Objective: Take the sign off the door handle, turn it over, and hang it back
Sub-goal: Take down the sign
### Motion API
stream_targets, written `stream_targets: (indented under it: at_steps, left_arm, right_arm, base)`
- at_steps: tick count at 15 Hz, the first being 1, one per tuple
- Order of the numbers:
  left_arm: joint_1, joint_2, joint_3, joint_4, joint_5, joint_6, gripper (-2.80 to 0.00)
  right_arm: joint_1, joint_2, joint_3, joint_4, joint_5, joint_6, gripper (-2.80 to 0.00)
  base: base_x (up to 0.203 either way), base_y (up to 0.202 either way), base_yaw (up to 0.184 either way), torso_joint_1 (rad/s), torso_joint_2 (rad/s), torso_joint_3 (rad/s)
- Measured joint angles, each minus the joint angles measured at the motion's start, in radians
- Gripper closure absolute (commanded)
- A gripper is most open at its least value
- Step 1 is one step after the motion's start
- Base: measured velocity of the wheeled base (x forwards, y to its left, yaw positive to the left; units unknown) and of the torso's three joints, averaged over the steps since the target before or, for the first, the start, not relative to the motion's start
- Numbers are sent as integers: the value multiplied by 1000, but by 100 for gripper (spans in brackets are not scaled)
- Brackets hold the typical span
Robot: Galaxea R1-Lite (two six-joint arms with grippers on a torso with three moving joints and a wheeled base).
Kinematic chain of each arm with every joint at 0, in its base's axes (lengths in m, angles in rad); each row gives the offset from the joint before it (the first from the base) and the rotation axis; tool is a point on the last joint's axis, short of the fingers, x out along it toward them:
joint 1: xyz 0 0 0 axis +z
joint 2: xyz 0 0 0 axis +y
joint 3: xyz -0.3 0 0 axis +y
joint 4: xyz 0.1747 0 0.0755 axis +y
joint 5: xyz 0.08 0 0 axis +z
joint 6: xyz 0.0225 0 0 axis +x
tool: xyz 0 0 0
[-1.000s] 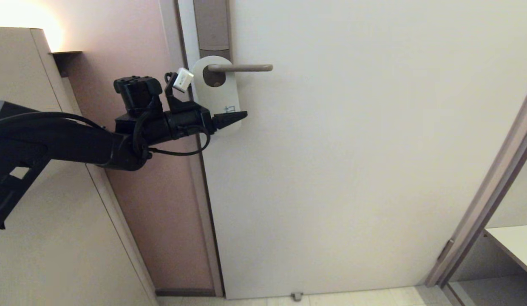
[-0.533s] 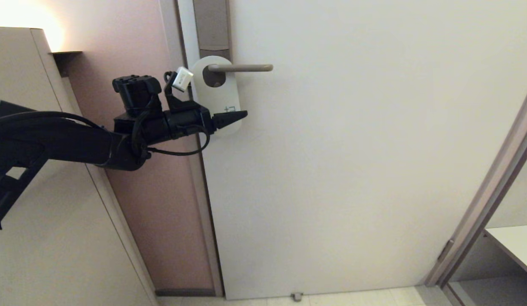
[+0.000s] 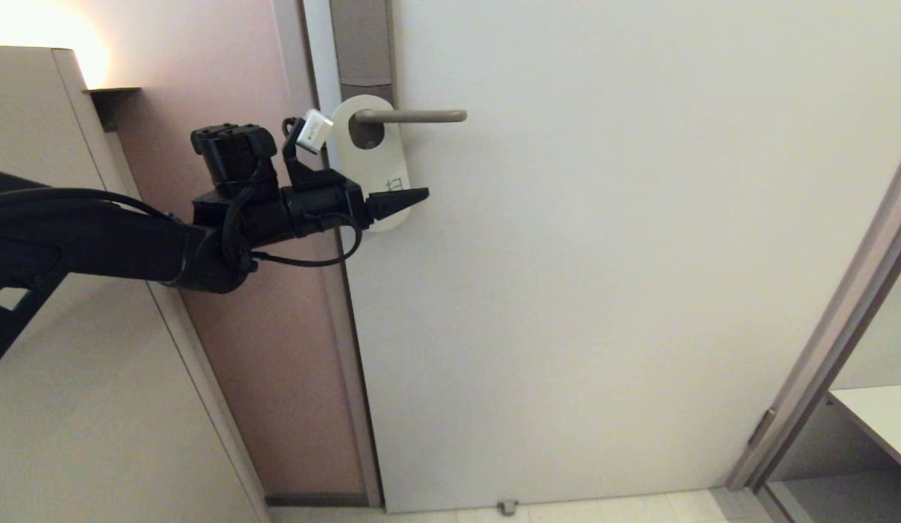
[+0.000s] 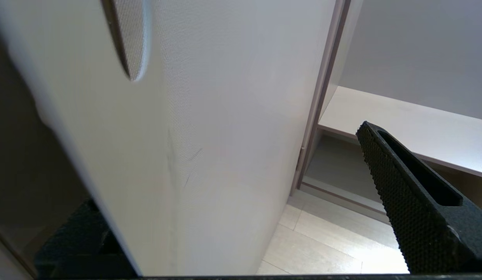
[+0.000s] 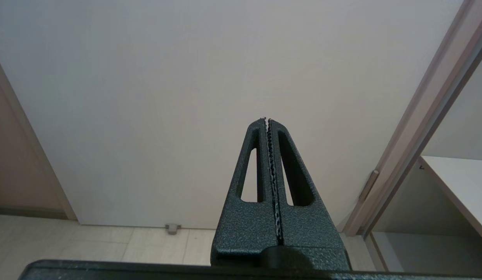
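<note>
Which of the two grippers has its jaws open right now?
The left gripper, at the lower end of the sign, stands open. The right gripper, parked facing the door, has its fingers pressed together.

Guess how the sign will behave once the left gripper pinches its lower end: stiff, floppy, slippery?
The sign looks thin and flat, so probably light with some flex. It hangs from the handle by its hole alone, so it may swing when nudged. Its smooth white face could slip between the open left gripper fingers.
</note>
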Motion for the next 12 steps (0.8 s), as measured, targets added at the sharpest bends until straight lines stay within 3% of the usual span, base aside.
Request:
stream_targets:
  at_steps: [6, 7, 12]
  left_arm:
    - [0, -17, 16, -1, 1, 6, -280]
    - [1, -19, 19, -5, 2, 6, 0]
    - [1, -24, 34, -52, 6, -8, 0]
  right_arm:
    - [0, 0, 0, -1, 0, 0, 0]
    - [0, 0, 0, -1, 0, 0, 0]
    - [0, 0, 0, 0, 0, 0, 0]
  base:
    - [0, 0, 0, 0, 0, 0]
    - [0, 0, 0, 0, 0, 0]
    - [0, 0, 0, 0, 0, 0]
